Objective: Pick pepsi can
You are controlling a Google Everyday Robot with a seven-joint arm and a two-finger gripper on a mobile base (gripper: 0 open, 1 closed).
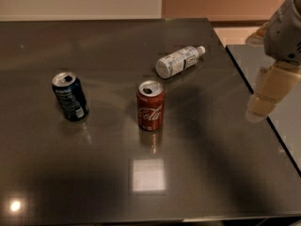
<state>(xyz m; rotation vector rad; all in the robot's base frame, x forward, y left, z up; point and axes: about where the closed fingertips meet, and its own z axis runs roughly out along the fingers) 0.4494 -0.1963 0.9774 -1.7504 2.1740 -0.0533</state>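
The pepsi can [69, 96] is dark blue with a silver top and a white text panel. It stands upright on the left part of the dark table [94, 173]. My gripper [264, 98] hangs at the far right of the camera view, above the table's right edge, far from the pepsi can. It holds nothing that I can see. A red Coca-Cola can [150, 105] stands upright between the gripper and the pepsi can.
A clear plastic bottle with a white label [178, 61] lies on its side behind the red can. A second dark surface [282, 126] adjoins the table on the right, under the gripper. A wall runs behind the table.
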